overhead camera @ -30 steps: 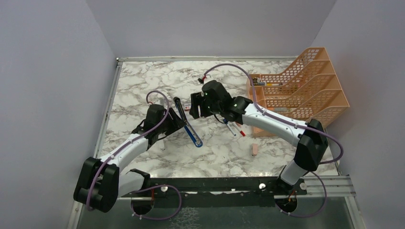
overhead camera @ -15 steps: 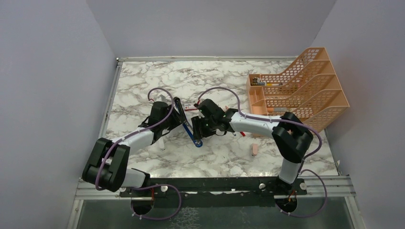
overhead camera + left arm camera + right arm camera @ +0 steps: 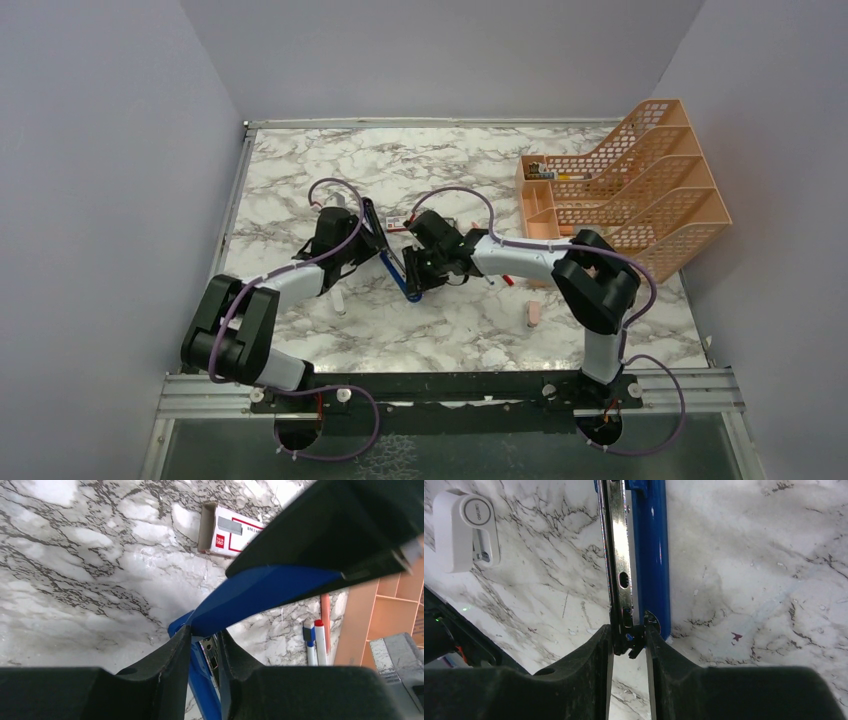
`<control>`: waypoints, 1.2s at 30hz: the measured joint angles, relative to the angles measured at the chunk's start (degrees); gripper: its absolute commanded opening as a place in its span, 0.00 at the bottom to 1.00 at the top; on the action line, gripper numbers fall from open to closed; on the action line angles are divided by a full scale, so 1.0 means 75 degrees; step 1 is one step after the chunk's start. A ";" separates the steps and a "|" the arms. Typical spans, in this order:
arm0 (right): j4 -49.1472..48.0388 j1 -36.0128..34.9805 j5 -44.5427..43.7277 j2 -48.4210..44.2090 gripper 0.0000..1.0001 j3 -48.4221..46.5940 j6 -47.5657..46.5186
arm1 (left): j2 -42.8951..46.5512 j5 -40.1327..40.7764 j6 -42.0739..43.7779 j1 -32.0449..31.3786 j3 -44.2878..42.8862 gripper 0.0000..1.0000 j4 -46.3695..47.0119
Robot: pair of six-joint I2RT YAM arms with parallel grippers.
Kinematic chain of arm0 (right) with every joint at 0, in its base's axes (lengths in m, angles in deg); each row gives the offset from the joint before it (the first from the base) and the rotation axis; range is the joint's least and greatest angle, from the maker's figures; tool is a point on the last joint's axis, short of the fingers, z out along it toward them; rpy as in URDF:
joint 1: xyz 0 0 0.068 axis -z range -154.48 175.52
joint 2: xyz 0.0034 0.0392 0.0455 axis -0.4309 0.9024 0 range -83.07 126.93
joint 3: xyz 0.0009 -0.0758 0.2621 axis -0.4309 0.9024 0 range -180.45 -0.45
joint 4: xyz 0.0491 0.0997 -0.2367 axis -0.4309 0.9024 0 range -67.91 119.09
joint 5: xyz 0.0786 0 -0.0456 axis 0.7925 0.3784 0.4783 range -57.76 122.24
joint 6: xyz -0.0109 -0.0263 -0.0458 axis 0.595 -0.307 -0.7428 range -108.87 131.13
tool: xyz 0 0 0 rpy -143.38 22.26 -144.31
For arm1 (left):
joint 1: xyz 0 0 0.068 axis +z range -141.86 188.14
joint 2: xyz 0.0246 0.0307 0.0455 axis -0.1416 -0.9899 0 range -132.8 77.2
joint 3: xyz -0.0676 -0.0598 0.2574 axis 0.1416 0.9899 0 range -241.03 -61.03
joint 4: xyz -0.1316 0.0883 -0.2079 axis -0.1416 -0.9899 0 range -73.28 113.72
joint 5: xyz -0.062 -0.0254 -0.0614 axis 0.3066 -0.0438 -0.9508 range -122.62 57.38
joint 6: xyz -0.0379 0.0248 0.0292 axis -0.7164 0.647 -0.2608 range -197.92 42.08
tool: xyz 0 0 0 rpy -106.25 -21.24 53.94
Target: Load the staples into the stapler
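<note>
While both arms meet at centre frame in the top view, the left gripper (image 3: pixel 368 240) and right gripper (image 3: pixel 413 272) bracket the stapler (image 3: pixel 400 280). Its lid is swung up, I'd say to leave the channel bare for loading. The staples (image 3: pixel 397 222) box sits just above it, untouched. Marble-patterned table (image 3: pixel 300 170), plain lilac walls, orange tray (image 3: pixel 640 170) at right.

Left wrist view: fingers (image 3: pixel 170 655) clamp the blue base at lower centre, pinning it, with the lid slanting to the upper right and pens (image 3: pixel 312 642) at right.

Right wrist view: fingers (image 3: pixel 594 665) pinch the near end of the silver channel (image 3: pixel 618 555), probably to steady it. A white gadget (image 3: pixel 466 530) lies upper left.
</note>
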 measured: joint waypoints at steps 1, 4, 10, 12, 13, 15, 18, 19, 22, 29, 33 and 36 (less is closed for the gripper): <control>-0.0006 0.0000 -0.0003 0.0050 0.31 -0.0052 0.0044 | -0.0035 0.0003 0.0000 0.0038 -0.0038 0.26 -0.0006; -0.0064 0.0000 -0.0023 0.0198 0.31 -0.0216 0.0122 | -0.0143 0.0003 0.0003 0.0128 -0.0221 0.26 -0.0085; -0.0157 0.0000 -0.0175 0.0361 0.33 -0.0443 0.0189 | -0.0341 -0.0020 -0.0055 0.0376 -0.0440 0.34 -0.0207; -0.0157 0.0000 -0.0236 0.0364 0.37 -0.0466 0.0192 | -0.0341 -0.0082 -0.0073 0.0452 -0.0449 0.40 -0.0259; -0.0154 0.0000 -0.0259 0.0364 0.39 -0.0478 0.0198 | -0.0341 -0.0099 -0.0085 0.0466 -0.0455 0.43 -0.0286; -0.0143 0.0000 -0.0300 0.0364 0.44 -0.0510 0.0236 | -0.0321 -0.0163 -0.0061 0.0472 -0.0487 0.46 -0.0423; -0.0140 0.0000 -0.0402 0.0361 0.50 -0.0554 0.0251 | -0.0143 -0.0286 0.0026 0.0498 -0.0577 0.50 -0.0828; -0.0137 0.0000 -0.0434 0.0347 0.52 -0.0557 0.0242 | -0.0006 -0.0318 0.0090 0.0498 -0.0609 0.51 -0.1003; -0.0058 0.0003 -0.0516 0.0216 0.55 -0.0557 0.0242 | 0.0437 -0.0341 0.0259 0.0498 -0.0679 0.54 -0.1513; 0.0023 -0.0038 -0.0685 -0.0609 0.61 -0.0554 0.0189 | 0.1711 0.0294 0.0790 0.0507 -0.1055 0.67 -0.3153; 0.0023 -0.0425 -0.1078 -0.0898 0.68 -0.0562 0.0152 | 0.2623 0.1320 0.1317 0.0533 -0.1775 0.74 -0.4342; 0.0038 -0.1035 -0.1370 -0.0871 0.70 -0.0629 0.0189 | 0.3142 0.1990 0.1737 0.0551 -0.2498 0.76 -0.4876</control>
